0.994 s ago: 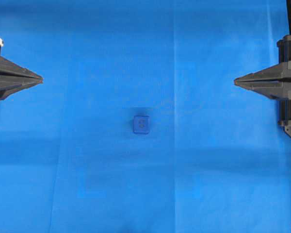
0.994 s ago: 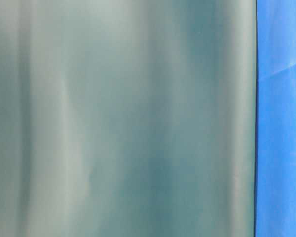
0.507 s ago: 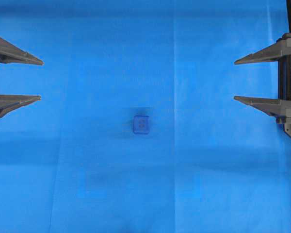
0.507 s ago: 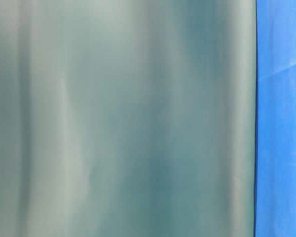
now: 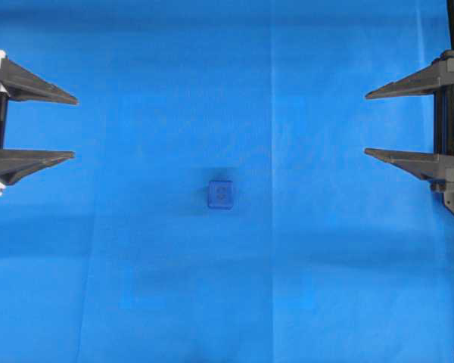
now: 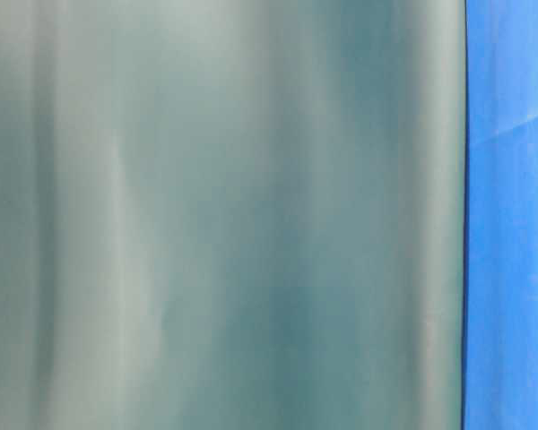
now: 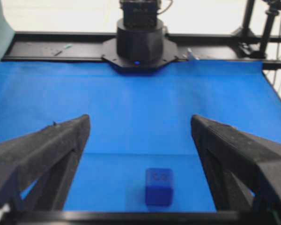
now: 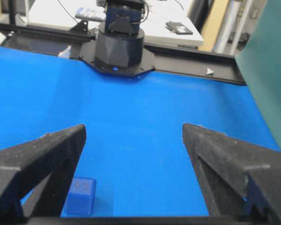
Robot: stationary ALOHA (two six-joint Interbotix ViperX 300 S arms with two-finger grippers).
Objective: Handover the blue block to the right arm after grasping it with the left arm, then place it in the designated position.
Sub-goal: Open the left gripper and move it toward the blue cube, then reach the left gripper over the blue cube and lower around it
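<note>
From your left wrist camera, the left gripper (image 7: 140, 154) fills the foreground: its two black fingers (image 7: 47, 154) stand wide apart and hold nothing. Between them, low in the frame, sits the block (image 7: 159, 186), resting on the cloth (image 7: 131, 108), apart from both fingers, with its faintly embossed face toward the camera. Past the block the cloth runs bare up to the other arm's round black base (image 7: 139, 44) at the far edge.

From your right wrist camera, the right gripper (image 8: 133, 159) is also spread wide and empty. The block (image 8: 80, 195) lies at the lower left there, just beside the left-hand finger (image 8: 42, 159) in the picture and partly behind it; you cannot tell from this view whether they touch. Beyond, the cloth reaches to the opposite base (image 8: 119, 44), with a grey-green sheet (image 8: 267, 70) at the right edge.

Overhead, the block (image 5: 221, 194) sits near the middle of the cloth (image 5: 227, 76), well apart from both arms. The left gripper (image 5: 74, 127) points in from the left edge and the right gripper (image 5: 367, 125) from the right edge, both level with a spot a little above the block in the picture.

The table-level view shows only the blurred grey-green sheet (image 6: 224, 215) and a strip of cloth (image 6: 511, 269).
</note>
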